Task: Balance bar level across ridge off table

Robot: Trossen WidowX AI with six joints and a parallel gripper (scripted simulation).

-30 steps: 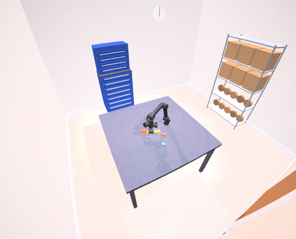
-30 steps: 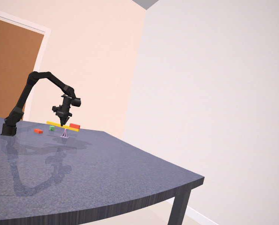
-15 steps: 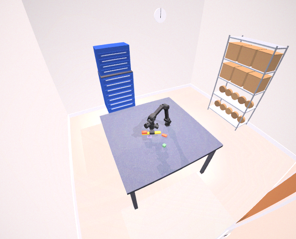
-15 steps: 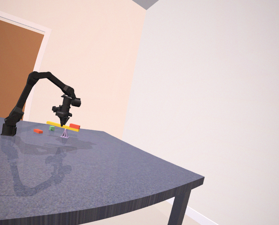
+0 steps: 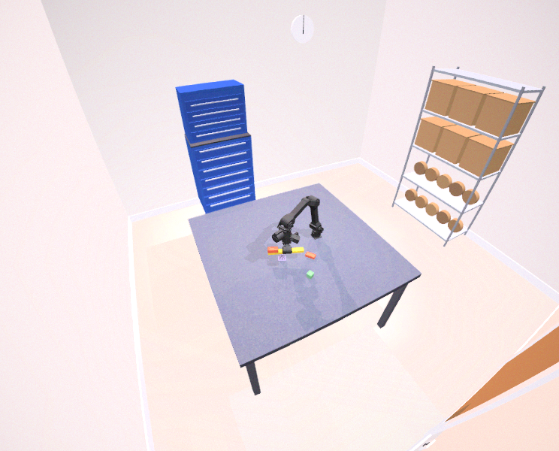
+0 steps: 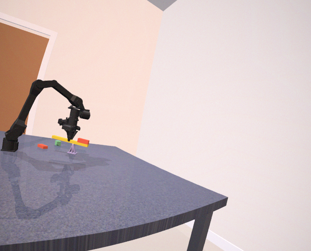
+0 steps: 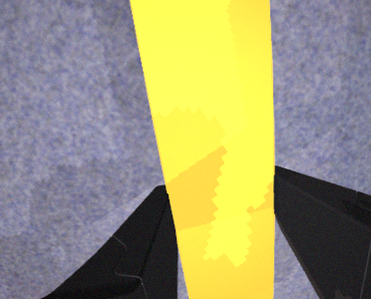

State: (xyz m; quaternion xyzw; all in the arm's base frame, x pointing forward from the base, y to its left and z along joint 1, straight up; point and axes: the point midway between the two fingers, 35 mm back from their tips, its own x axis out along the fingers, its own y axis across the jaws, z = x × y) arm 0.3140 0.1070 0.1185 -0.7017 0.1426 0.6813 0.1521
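Observation:
My gripper (image 5: 286,249) (image 6: 69,139) (image 7: 217,188) is shut on the yellow bar (image 5: 297,249) (image 6: 59,138) (image 7: 205,60), with one finger on each side of it. A red block (image 5: 272,249) (image 6: 82,141) sits on the bar's end farther from the arm's base. The purple ridge (image 5: 282,258) (image 6: 72,150) stands on the table under the bar, between my fingers and the red block. In the exterior view its top meets the bar's underside; whether they touch is too small to tell. The bar is clear of the table and looks roughly level. The wrist view hides the ridge.
A loose red block (image 5: 310,255) (image 6: 42,146) lies on the table (image 5: 250,310) (image 6: 150,194) between the arm's base and the ridge, off to one side. A green cube (image 5: 309,273) (image 6: 57,143) lies farther toward the top camera side.

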